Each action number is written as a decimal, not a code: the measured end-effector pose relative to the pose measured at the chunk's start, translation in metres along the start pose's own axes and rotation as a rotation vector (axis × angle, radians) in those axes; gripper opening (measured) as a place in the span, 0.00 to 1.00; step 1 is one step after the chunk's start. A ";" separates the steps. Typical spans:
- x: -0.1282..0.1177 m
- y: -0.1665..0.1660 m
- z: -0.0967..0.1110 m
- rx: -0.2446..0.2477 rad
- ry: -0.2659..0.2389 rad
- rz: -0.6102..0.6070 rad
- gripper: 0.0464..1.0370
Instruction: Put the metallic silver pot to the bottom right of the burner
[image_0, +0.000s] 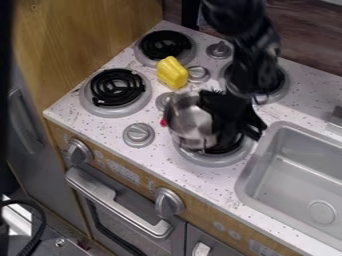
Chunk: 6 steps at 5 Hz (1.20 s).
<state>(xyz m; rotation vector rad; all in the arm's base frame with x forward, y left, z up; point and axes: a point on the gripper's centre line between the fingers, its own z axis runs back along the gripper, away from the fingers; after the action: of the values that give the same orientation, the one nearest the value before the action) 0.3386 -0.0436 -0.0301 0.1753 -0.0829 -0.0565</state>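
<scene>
The black gripper (230, 117) is over the right side of the silver pot (189, 122), hiding part of its rim and wall. Whether it holds the pot cannot be told. The pot overlaps the left and upper part of the front right burner (214, 159), whose dark coil shows below and right of the pot. I cannot tell whether the pot's base touches the burner.
A yellow block-like object (172, 72) lies behind the pot, between the burners. The front left burner (117, 89), back left burner (165, 45) and back right burner (279, 82) surround several knobs. At right is the sink (244, 182). Something small and red (163, 122) shows beside the pot.
</scene>
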 end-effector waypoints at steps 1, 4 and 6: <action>0.007 -0.022 -0.015 -0.005 0.016 -0.043 0.03; 0.033 -0.019 -0.022 0.016 0.010 -0.025 0.03; 0.020 0.003 -0.015 0.035 0.039 0.055 0.20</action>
<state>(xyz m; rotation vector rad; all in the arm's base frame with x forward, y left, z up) 0.3596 -0.0399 -0.0425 0.2091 -0.0498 0.0035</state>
